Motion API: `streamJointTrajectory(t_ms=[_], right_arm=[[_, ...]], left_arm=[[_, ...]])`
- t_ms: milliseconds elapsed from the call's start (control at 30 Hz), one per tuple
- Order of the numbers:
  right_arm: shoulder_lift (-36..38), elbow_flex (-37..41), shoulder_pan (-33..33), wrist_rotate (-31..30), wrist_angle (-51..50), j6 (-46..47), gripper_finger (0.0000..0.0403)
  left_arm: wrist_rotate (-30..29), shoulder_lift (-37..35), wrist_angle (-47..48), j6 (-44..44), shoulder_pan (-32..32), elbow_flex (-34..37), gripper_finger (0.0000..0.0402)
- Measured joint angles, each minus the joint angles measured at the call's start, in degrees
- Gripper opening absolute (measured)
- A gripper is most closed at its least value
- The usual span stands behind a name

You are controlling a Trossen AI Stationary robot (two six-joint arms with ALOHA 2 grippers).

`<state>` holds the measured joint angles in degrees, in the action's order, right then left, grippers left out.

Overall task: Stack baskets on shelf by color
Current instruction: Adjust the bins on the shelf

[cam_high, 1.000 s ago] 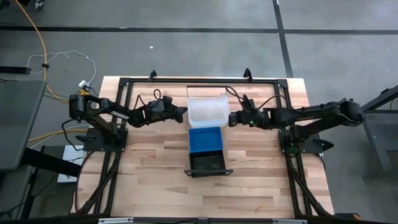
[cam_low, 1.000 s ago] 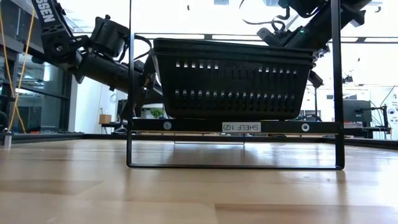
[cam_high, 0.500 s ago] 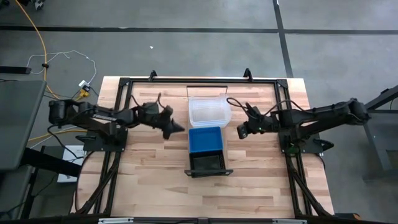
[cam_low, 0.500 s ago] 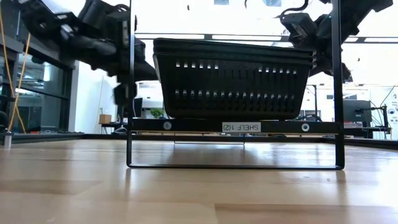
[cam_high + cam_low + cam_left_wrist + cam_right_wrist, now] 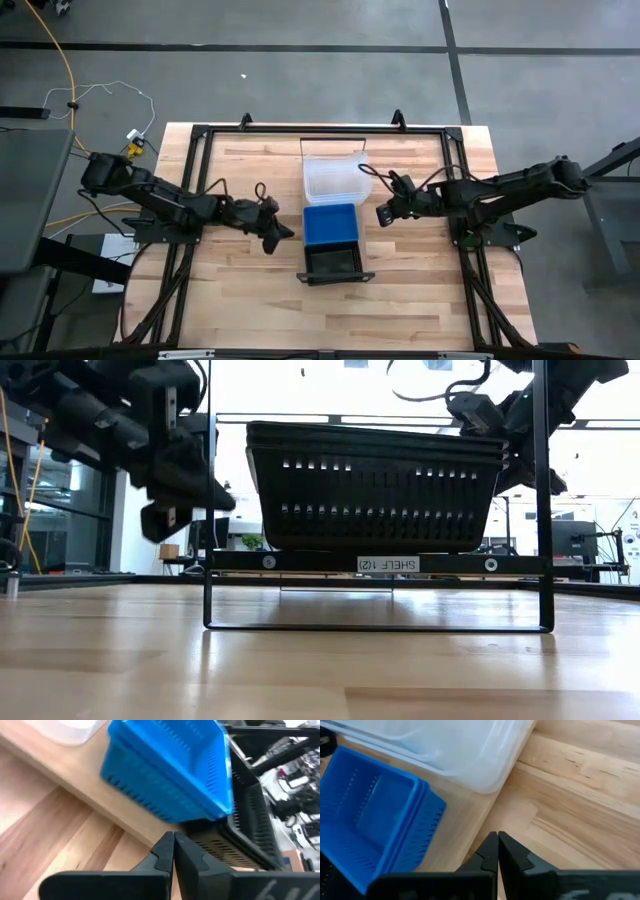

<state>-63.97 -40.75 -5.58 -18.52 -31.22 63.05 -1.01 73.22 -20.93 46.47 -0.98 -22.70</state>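
- Sitting in a row on the shelf [image 5: 331, 143]: one clear basket stack [image 5: 335, 178], one blue basket stack [image 5: 330, 224], one black basket stack [image 5: 332, 262].
- Left gripper [image 5: 282, 234] is hovering beside the shelf, fingers pressed together, empty.
- Right gripper [image 5: 381, 213] is hovering at the shelf's opposite side, likewise closed and empty.

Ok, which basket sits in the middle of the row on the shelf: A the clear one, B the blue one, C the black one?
B: in the high view the blue basket sits between the clear basket and the black basket on the shelf.
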Motion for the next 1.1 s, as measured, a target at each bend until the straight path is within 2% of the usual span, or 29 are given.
streamJointTrajectory(t_ms=[200,433,767,967,1100], right_arm=[[-3.66,0.00,0.02,-0.08,4.02,-0.29,0.0000],[-4.32,0.00,0.02,-0.52,4.30,-0.50,0.0000],[-4.27,0.00,0.04,-0.84,4.55,-0.22,0.0000],[-4.25,0.00,0.04,-0.72,4.54,-0.07,0.0000],[-4.25,0.00,0.02,1.23,4.54,-0.08,0.0000]], left_arm=[[-4.59,6.74,-6.78,2.89,-0.87,0.00,0.0000],[-4.52,13.59,-16.87,3.03,1.02,-0.16,0.0000],[-2.85,19.88,-16.82,0.10,4.30,-6.61,0.0000],[-2.69,20.21,-16.62,-1.11,6.94,-7.70,0.0000],[-0.17,19.79,-16.45,-1.11,8.71,-7.70,0.0000]])
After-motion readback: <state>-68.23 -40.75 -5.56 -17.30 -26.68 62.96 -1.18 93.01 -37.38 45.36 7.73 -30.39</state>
